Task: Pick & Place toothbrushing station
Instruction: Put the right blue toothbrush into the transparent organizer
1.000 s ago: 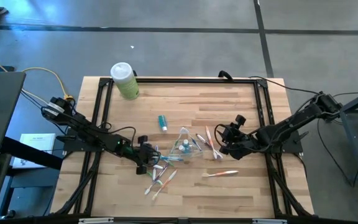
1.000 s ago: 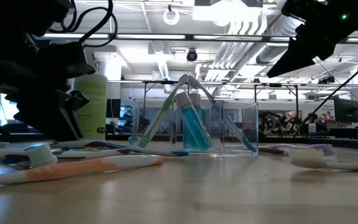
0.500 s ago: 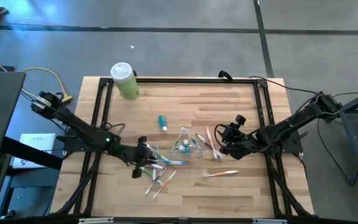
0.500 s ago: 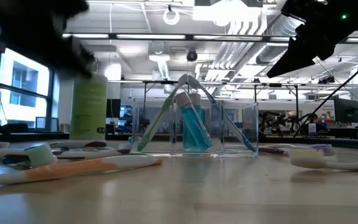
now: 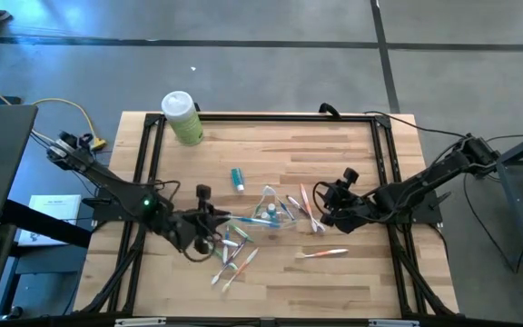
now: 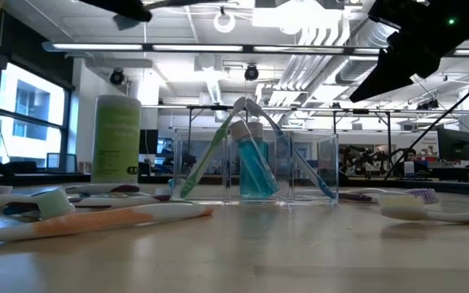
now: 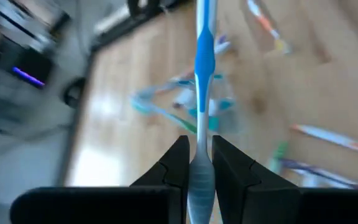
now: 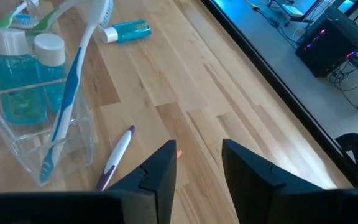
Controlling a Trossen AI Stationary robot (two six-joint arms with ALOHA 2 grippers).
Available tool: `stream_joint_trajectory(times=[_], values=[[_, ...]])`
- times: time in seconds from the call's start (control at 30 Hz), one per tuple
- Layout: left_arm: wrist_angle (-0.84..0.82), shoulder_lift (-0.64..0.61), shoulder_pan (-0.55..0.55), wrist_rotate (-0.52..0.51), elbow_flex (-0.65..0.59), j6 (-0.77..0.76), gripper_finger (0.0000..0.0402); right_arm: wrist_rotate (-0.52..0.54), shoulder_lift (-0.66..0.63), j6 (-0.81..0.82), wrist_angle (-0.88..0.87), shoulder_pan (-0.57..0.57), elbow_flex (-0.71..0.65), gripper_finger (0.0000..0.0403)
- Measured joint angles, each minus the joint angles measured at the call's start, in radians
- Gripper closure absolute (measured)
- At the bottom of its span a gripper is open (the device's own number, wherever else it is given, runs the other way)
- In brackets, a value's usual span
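The left wrist view alone shows the left gripper (image 7: pixel 199 163) with its fingers closed narrow on the pale handle of a blue brush (image 7: pixel 202 74), which runs straight up the frame over the blurred cup (image 7: pixel 197 106). In the high view that gripper (image 5: pixel 209 218) sits left of centre, just left of the cup (image 5: pixel 271 212), with the brush (image 5: pixel 243 220) lying level between them. The low view shows what the overhead cannot: the clear cup (image 6: pixel 255 167) stands upright on the table (image 6: pixel 243 252), holding two teal tubes (image 6: pixel 255 167) and leaning brushes, with a pale-green bottle (image 6: pixel 116 138) behind at left and loose brushes (image 6: pixel 96 218) lying flat in the foreground. The right wrist view shows the cup (image 8: pixel 36 134) from close by, a blue brush leaning in it, a third tube (image 8: pixel 126 31) lying flat near the upper left of the frame, and a purple brush (image 8: pixel 118 152) on the wood beside the cup. The right gripper (image 5: pixel 328 205) rests right of the cup in the high view; its fingers (image 8: pixel 160 174) stand apart and hold nothing. More brushes (image 5: pixel 234 259) are scattered below the left gripper, one orange brush (image 5: pixel 322 253) lies alone lower right, and others (image 5: pixel 302 207) lie between cup and right gripper. The table's upper half and lower right are mostly bare wood; a black frame (image 5: pixel 261 116) runs along its edges.
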Motion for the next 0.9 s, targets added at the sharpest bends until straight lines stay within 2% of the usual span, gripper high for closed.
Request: stream_joint_trajectory(times=[0.13,0.27,0.37,0.47,0.6,0.7,0.9], values=[[0.045,0.062,-0.032,-0.147,0.011,0.136,0.0361,0.0,0.024,0.002,0.001,0.0,0.0,0.0283],[0.041,0.133,-0.082,-0.362,0.011,0.276,0.0361,0.003,0.06,0.001,0.002,0.0,0.0,0.0283],[0.054,0.188,-0.114,-0.496,0.011,0.456,0.0361,0.008,0.08,-0.002,0.005,0.0,0.0,0.0283],[0.08,0.241,-0.137,-0.581,0.01,0.68,0.0361,0.009,0.089,-0.004,0.005,0.0,0.0,0.0283],[0.16,0.278,-0.143,-0.708,0.011,0.884,0.0361,0.01,0.089,-0.006,0.017,0.0,0.0,0.0283],[0.163,0.282,-0.144,-0.734,0.011,0.928,0.0361,0.01,0.089,-0.026,0.034,0.0,0.0,0.0283],[0.09,0.272,-0.239,-0.774,0.013,0.83,0.0361,0.009,0.089,-0.031,0.042,0.0,0.0,0.0283]])
